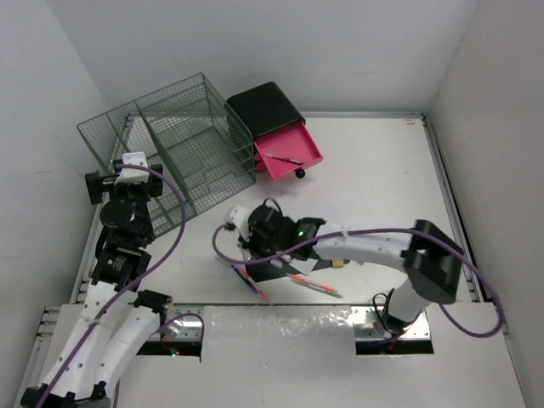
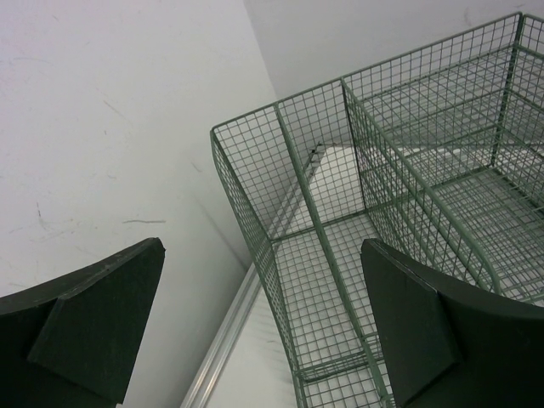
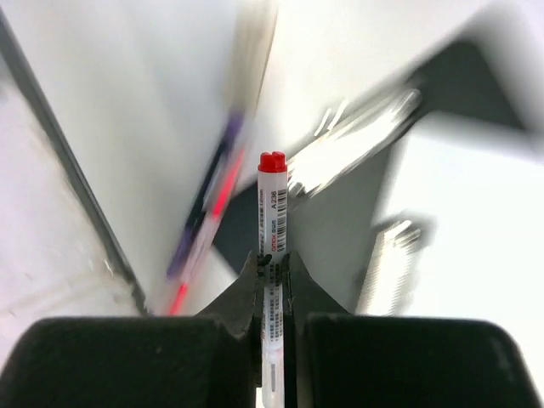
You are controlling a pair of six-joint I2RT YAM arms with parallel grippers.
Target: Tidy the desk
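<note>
White worktop [image 1: 382, 187], centre frame: right hand [image 3: 272, 270] clenched on red-capped marker [image 3: 272, 204], gripped mid-barrel for carrying, likely toward pink drawer [image 1: 293, 140] at upper centre; left hand [image 2: 263, 323] released, idle.

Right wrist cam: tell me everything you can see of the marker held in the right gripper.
The marker has a slim white barrel that looks like plastic, with a small red notched piece at its far tip. A label with a barcode, small print and a red mark runs along the barrel. It is clamped between the two black fingers of the right gripper and points straight away from the wrist camera. Its near end is hidden between them. Only the fingers touch it, and everything behind it is blurred.
</note>
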